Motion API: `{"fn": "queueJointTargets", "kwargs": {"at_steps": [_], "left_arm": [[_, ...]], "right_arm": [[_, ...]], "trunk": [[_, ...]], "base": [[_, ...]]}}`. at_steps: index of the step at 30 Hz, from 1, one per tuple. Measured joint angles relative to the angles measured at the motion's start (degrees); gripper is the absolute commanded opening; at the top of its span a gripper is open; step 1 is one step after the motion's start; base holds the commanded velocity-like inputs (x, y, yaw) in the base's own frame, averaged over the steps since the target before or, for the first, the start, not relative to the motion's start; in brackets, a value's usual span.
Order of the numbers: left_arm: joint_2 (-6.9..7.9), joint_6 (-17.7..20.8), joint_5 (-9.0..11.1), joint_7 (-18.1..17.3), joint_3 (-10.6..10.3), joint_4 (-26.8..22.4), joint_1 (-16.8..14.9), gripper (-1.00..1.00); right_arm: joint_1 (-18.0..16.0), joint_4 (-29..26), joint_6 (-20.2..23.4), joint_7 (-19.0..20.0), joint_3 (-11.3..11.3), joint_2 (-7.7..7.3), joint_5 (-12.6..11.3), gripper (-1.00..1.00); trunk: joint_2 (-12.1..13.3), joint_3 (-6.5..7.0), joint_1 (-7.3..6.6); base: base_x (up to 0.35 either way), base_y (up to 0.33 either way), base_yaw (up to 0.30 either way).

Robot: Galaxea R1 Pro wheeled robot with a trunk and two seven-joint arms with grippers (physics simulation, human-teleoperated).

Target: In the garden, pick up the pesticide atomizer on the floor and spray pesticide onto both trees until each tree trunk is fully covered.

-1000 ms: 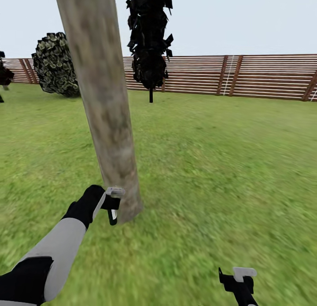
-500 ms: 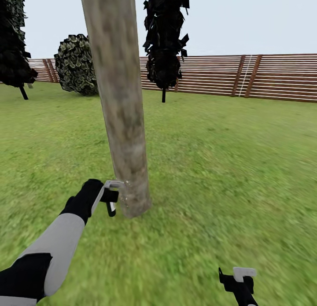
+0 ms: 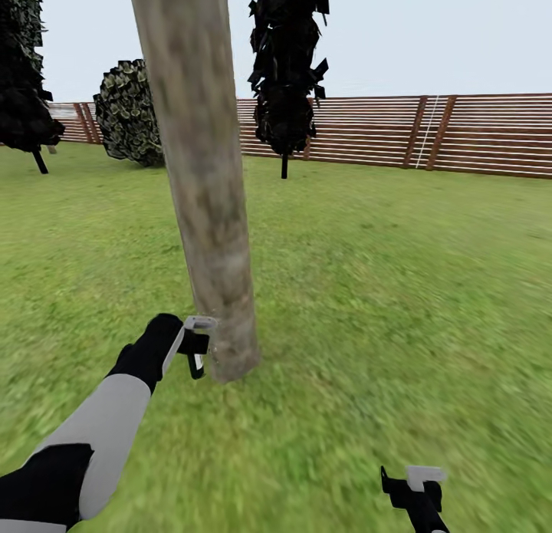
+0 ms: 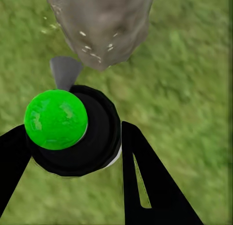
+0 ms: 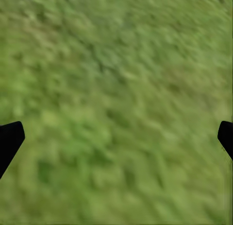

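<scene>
Left gripper (image 3: 198, 347) has its jaws clamped around the atomizer (image 4: 73, 132), nozzle right up against the base of the trunk (image 3: 201, 172). Right gripper (image 3: 414, 491) hangs low over the grass (image 3: 383, 287), jaws wide open with nothing in them.

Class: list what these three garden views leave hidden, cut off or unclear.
- Tree trunk: head view's top edge cuts off its crown.
- Atomizer: left wrist view shows its cap end; the body is hidden behind.
- Right pincer: bottom edge cuts off its arm.
- Spray coverage: unclear.
</scene>
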Motion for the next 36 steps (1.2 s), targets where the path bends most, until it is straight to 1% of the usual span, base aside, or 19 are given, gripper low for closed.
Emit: {"fn": "queueJointTargets", "kwargs": {"at_steps": [5, 11, 18, 20, 23, 24, 26, 29, 31, 33, 34, 36], "left_arm": [[-0.02, 0.0, 0.0, 0.0, 0.0, 0.0, 0.1, -1.00], [0.00, 0.0, -0.1, 0.1, 0.1, 0.0, 0.2, -1.00], [0.01, 0.0, -0.1, 0.2, 0.2, 0.0, 0.3, -1.00], [0.27, 0.0, -0.2, 0.1, 0.3, 0.1, 0.3, -1.00], [1.18, -0.2, -0.4, 0.0, 0.5, 0.4, 0.4, -1.00], [1.47, -0.5, -0.5, 0.0, 0.4, 0.7, 1.0, -1.00], [1.35, -1.5, -0.1, 0.0, 0.1, 0.9, 2.0, -1.00], [0.89, -2.4, 0.2, 0.1, 0.2, 1.0, 2.4, -1.00], [0.90, -2.5, 0.2, 0.1, 0.3, 1.0, 2.5, -1.00], [1.37, -2.6, -0.1, 0.1, 0.5, 1.1, 2.6, -1.00], [1.92, -2.7, -0.5, 0.1, 0.6, 0.9, 3.6, -1.00], [3.45, -3.0, -0.6, 0.2, 0.8, 0.5, 5.2, -1.00]], "right_arm": [[0.0, 0.0, 0.0, 0.0, 0.0, 0.00, 0.0, 1.00], [0.0, 0.0, 0.0, 0.0, 0.0, 0.00, 0.0, 1.00], [0.0, 0.0, 0.0, 0.0, 0.0, 0.03, 0.0, 1.00], [0.0, 0.0, 0.0, 0.0, 0.0, 0.01, 0.0, 1.00], [0.0, 0.0, 0.0, 0.0, 0.0, 0.01, 0.0, 1.00], [0.0, 0.0, 0.0, 0.0, 0.0, 0.00, 0.0, 1.00], [0.0, 0.0, 0.0, 0.0, 0.0, -0.01, 0.0, 1.00], [0.0, 0.0, 0.0, 0.0, 0.0, -0.06, 0.0, 1.00], [0.0, 0.0, 0.0, 0.0, 0.0, -0.08, 0.0, 1.00], [0.0, 0.0, 0.0, 0.0, 0.0, -0.09, 0.0, 1.00], [0.0, 0.0, 0.0, 0.0, 0.0, -0.09, 0.0, 1.00], [0.0, 0.0, 0.0, 0.0, 0.0, -0.09, 0.0, 1.00]], "trunk": [[0.0, 0.00, 0.00], [0.0, 0.00, 0.02], [0.0, 0.00, 0.02], [0.0, 0.00, 0.01], [0.0, 0.00, 0.01], [0.0, 0.00, 0.01], [0.0, 0.00, 0.00], [0.0, 0.00, -0.01], [0.0, 0.00, -0.01], [0.0, 0.00, -0.01], [0.0, -0.01, 0.00], [0.0, 0.00, -0.01]], "base": [[0.161, -0.230, 0.000], [0.003, -0.273, 0.017], [0.005, -0.274, 0.247], [0.062, -0.274, 0.272], [0.094, -0.273, 0.101], [0.144, -0.262, 0.021], [0.176, -0.243, 0.009], [0.224, -0.206, 0.001], [0.233, -0.199, 0.000], [0.235, -0.196, 0.000], [0.236, -0.191, 0.000], [0.236, -0.186, 0.000]]}}
